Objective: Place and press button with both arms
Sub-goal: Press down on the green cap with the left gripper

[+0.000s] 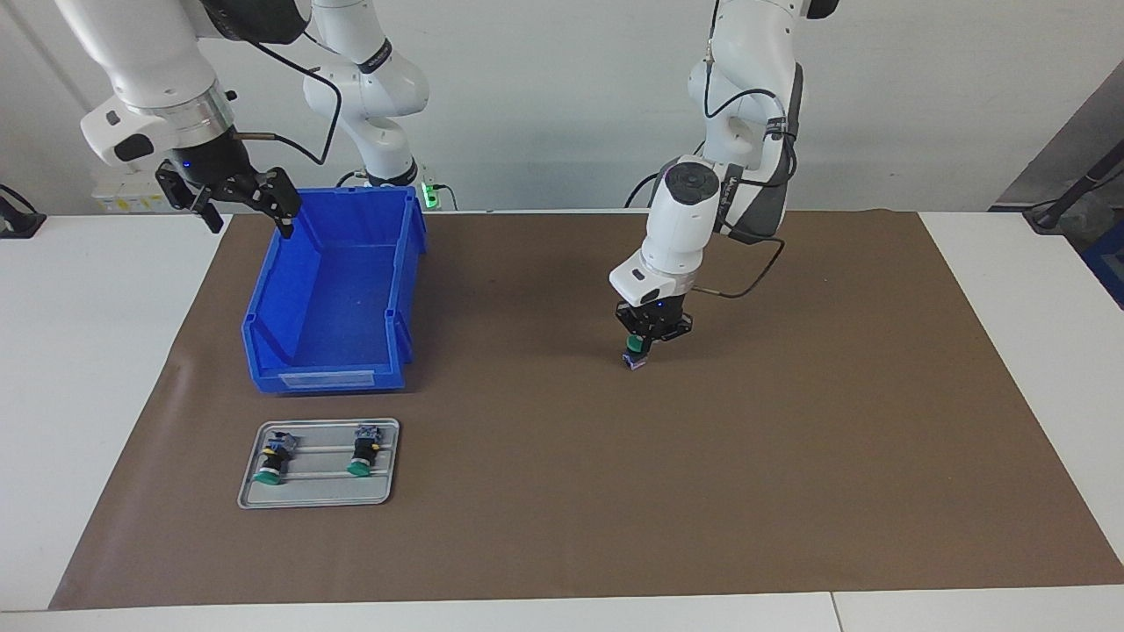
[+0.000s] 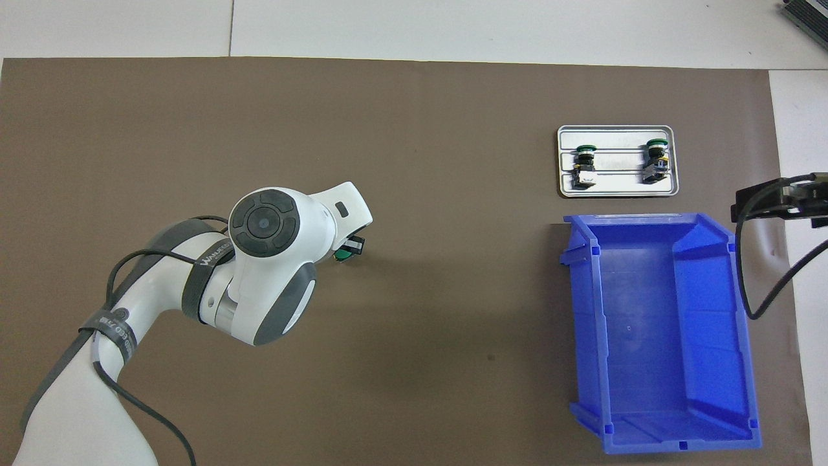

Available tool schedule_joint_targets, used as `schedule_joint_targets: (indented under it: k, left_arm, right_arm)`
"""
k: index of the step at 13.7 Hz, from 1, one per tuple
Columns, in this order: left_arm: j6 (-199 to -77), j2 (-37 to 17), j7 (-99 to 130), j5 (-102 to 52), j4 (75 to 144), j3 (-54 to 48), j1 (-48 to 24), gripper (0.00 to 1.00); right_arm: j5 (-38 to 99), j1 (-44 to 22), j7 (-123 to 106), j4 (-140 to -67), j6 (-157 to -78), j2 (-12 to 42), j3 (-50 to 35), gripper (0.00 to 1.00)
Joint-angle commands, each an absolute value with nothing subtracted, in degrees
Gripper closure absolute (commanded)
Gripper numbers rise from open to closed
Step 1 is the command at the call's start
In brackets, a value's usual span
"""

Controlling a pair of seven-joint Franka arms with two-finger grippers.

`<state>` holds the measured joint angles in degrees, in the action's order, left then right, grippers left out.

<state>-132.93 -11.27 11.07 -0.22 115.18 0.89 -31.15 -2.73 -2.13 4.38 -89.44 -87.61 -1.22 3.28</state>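
Facing view first: a button (image 1: 635, 351) is seen pinched in the left claw (image 1: 648, 338), whose fingers are pressed together on it low over the brown mat (image 1: 702, 483) near the middle of the table (image 1: 88, 351); the green cap is partly covered by the fingers and only the blue-grey end shows clearly below them, and whether that end touches the mat cannot be told. The right claw (image 1: 235, 197) is held spread and empty in the air over the rim of the blue bin (image 1: 334, 307), the arm waiting there. Two more buttons (image 1: 272, 461) (image 1: 362, 452) are laid on a grey tray (image 1: 316, 496), just beside the bin and farther from the robots. In the overhead view, the left claw is almost wholly hidden under its own white wrist; only a sliver of the held button (image 2: 345, 252) is seen at the wrist's edge. The right claw (image 2: 786, 200) is cut off by the picture's edge, so its fingers are not made out there. The bin (image 2: 653, 336) and the tray (image 2: 618, 189) with its two buttons (image 2: 586, 165) (image 2: 654, 160) are shown in full.
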Motion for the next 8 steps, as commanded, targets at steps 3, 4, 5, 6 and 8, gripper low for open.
schedule_joint_targets:
  k: [3,4,5,6,8]
  left_arm:
    - [-132.11,-12.75,12.83,0.53,115.75,1.49,-32.52,1.0]
    - [-129.92,-12.48,13.01,0.53,114.79,1.58,-32.0,1.0]
    - [-127.9,-11.96,13.01,0.53,113.31,1.76,-31.73,1.0]
    - [-125.27,-11.08,12.83,0.53,111.64,1.93,-31.55,1.0]
    - [-122.26,-9.85,12.4,0.61,109.26,2.02,-30.33,1.0]
  right_arm:
    - [-1.32,-1.58,2.81,-89.74,-86.92,-1.67,3.08,0.0]
    - [-1.32,-1.58,2.81,-89.74,-86.92,-1.67,3.08,0.0]
    - [-1.32,-1.58,2.81,-89.74,-86.92,-1.67,3.08,0.0]
    - [-1.32,-1.58,2.81,-89.74,-86.92,-1.67,3.08,0.0]
    - [-1.32,-1.58,2.81,-89.74,-86.92,-1.67,3.08,0.0]
